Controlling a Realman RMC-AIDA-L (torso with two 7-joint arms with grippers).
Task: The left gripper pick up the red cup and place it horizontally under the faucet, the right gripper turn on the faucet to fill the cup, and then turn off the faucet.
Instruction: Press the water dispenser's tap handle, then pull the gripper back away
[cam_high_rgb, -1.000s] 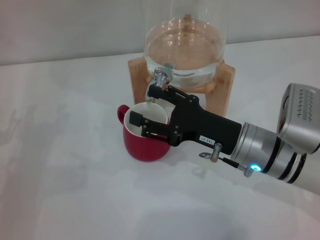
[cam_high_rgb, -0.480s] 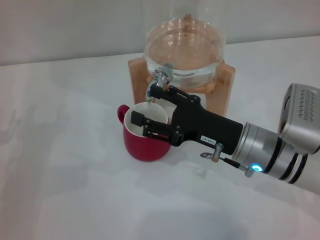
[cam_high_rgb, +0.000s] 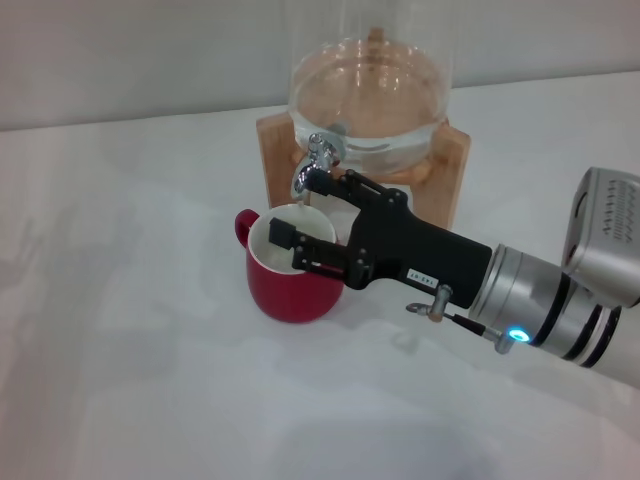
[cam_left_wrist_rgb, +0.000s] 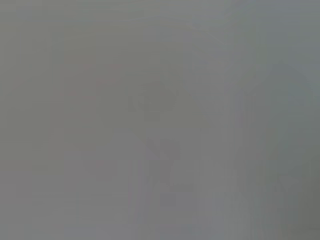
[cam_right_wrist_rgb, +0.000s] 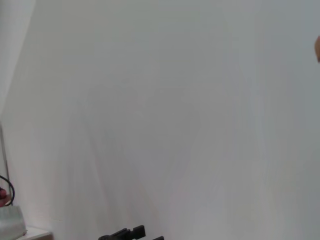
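Red cup (cam_high_rgb: 290, 275) upright on tabletop (cam_high_rgb: 130, 330), just before the faucet (cam_high_rgb: 318, 160). Faucet juts from jar (cam_high_rgb: 368, 95) on stand (cam_high_rgb: 452, 160) behind. Right gripper (cam_high_rgb: 300, 212) reaches in from right, over cup, apparently touching faucet.

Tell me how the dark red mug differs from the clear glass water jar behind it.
The dark red rounded ceramic mug is opaque and low, standing straight on the white table; the clear glass water jar is see-through, bigger, and raised on a wooden stand. The mug has a loop handle; the jar has a chrome faucet. Both stand upright.
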